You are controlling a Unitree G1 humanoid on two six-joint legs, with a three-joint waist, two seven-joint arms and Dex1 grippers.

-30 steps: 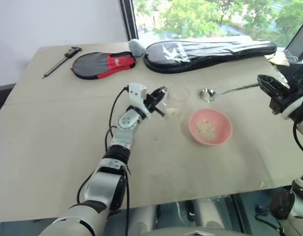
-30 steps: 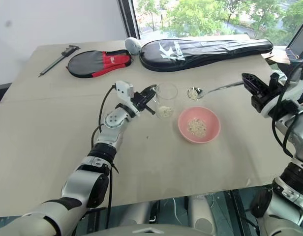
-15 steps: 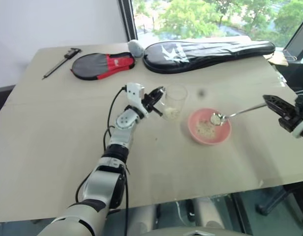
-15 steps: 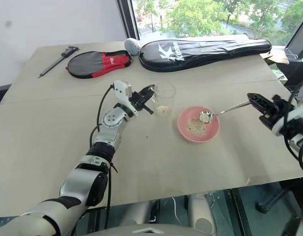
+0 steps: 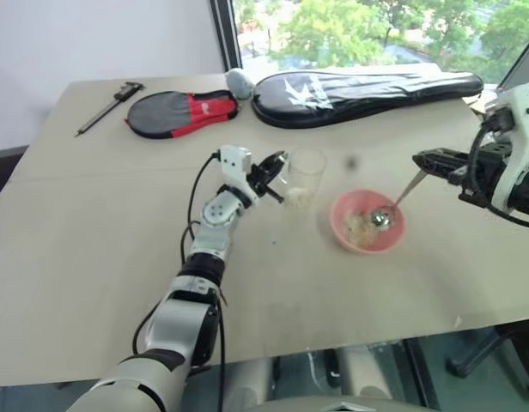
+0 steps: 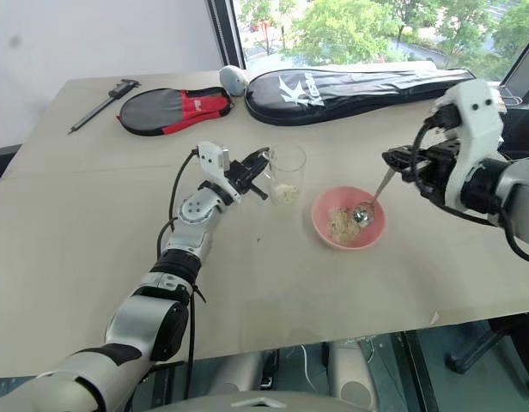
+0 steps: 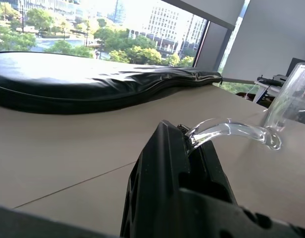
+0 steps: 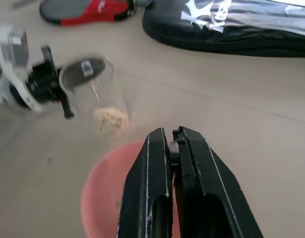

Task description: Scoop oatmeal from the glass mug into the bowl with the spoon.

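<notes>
I am tipping the spoon (image 6: 372, 196), pinched in my right gripper (image 6: 393, 159), over the bowl (image 6: 348, 218) so the oatmeal (image 6: 338, 224) is not spilling, while my left gripper (image 6: 261, 157) is pinching the glass mug (image 6: 286, 174) handle steady.

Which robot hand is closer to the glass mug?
The left. The left gripper is shut on the glass mug's handle; the right gripper holds the spoon over the bowl.

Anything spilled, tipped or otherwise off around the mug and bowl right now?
Nothing stands out. The glass mug stands upright, its handle held by the left gripper; the oatmeal sits inside the bowl, no flakes visible on the table.
</notes>
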